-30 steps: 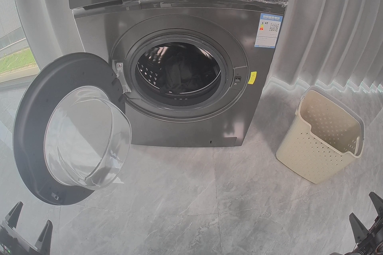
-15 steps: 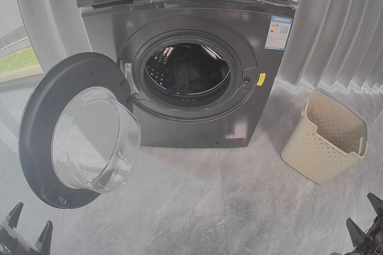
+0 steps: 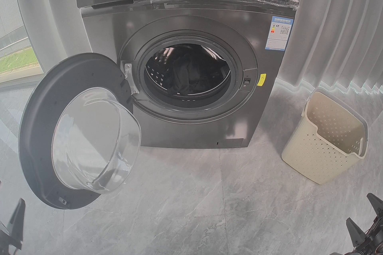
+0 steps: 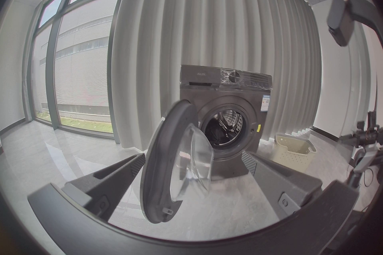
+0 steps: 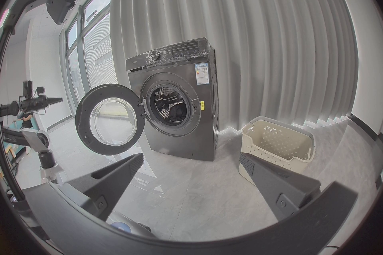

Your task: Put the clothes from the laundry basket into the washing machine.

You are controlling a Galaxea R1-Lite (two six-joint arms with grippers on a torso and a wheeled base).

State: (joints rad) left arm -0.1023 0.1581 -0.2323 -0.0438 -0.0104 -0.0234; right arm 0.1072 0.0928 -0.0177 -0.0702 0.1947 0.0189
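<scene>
Left pincer (image 4: 191, 160): low at my left, above the floor (image 3: 199, 208), well apart from the machine. Its two fingers are spread wide with nothing between them.

Door (image 3: 44, 108): swung fully open to the left of the drum mouth, with its clear glass bowl (image 3: 91, 140) bulging toward me. I judge it leaves free passage to the opening.

Washing machine (image 3: 187, 8): a grey front-loader standing on the floor against the pale curtain (image 3: 339, 28).

Clothes (image 3: 193, 72): a dark heap lying inside the drum, slumped toward its back and bottom. This is where I find the task's load.

Handling of the clothes: I judge them soft, limp and light, not fragile. They would drape and trail from any hold, and a hanging end could catch on the door seal. The best hold is a raised fold or bunched ridge, pinched deep so that several layers are taken together. A flat single layer would likely slip out.

Laundry basket (image 3: 315, 148): a cream perforated tub on the floor to the right of the machine, upright, apart from it. Its inner walls show bare as far down as I can see, so I judge the transfer largely done.

Right pincer (image 3: 360, 208): low at my right, near the basket but not touching it, fingers parted and holding nothing.
</scene>
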